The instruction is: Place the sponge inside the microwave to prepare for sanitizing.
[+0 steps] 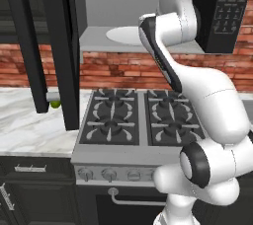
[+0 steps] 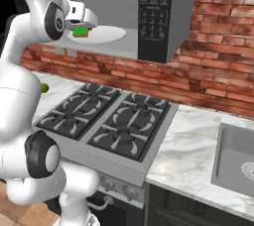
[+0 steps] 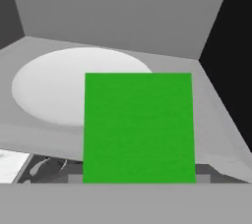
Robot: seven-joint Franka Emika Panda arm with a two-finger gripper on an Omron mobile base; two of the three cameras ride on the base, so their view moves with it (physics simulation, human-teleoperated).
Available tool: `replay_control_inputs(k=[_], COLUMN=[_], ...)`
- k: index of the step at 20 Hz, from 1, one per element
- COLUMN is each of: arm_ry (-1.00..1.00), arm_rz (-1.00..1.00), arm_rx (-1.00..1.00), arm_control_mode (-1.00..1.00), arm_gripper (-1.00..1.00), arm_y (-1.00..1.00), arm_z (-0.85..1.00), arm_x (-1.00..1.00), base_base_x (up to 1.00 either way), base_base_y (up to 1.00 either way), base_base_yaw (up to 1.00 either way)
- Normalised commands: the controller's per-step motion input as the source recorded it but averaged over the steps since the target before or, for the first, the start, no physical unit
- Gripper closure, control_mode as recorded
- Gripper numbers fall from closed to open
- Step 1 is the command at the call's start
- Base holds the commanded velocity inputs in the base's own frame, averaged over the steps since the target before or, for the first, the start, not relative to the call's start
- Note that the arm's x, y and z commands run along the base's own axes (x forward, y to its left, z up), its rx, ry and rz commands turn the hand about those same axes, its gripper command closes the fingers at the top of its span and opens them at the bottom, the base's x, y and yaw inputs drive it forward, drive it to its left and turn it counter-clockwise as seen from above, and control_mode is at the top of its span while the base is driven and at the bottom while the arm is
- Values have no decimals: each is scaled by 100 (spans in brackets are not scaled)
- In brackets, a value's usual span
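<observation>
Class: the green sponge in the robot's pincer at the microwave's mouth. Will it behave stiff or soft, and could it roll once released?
The sponge is probably soft and light, being a small block the pincer carries easily. Its flat rectangular face suggests it would not roll on the microwave floor. Its firmness cannot be seen.

The gripper [image 2: 81,28] holds the green sponge [image 2: 79,33] at the open front of the microwave [image 2: 158,17], just over the near edge of its pale plate [image 2: 106,34]. Below lies the stove [image 2: 109,123]; a sink [image 2: 237,163] sits at right, and a small green ball [image 2: 44,88] rests on the counter [image 2: 186,145].
</observation>
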Motion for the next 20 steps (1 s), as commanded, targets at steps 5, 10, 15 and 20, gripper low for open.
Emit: replay_control_inputs(k=[5,10,15,20], arm_ry=[0,0,3,3], arm_rz=[0,0,0,0], arm_rx=[0,0,0,0], arm_control_mode=[-100,-100,-100,-100], arm_gripper=[100,100,100,100], arm_y=[0,14,23,8], arm_z=[0,0,-1,-9], arm_x=[72,47,35,23], base_base_x=[0,0,0,0], base_base_y=[0,0,0,0], base_base_yaw=[0,0,0,0])
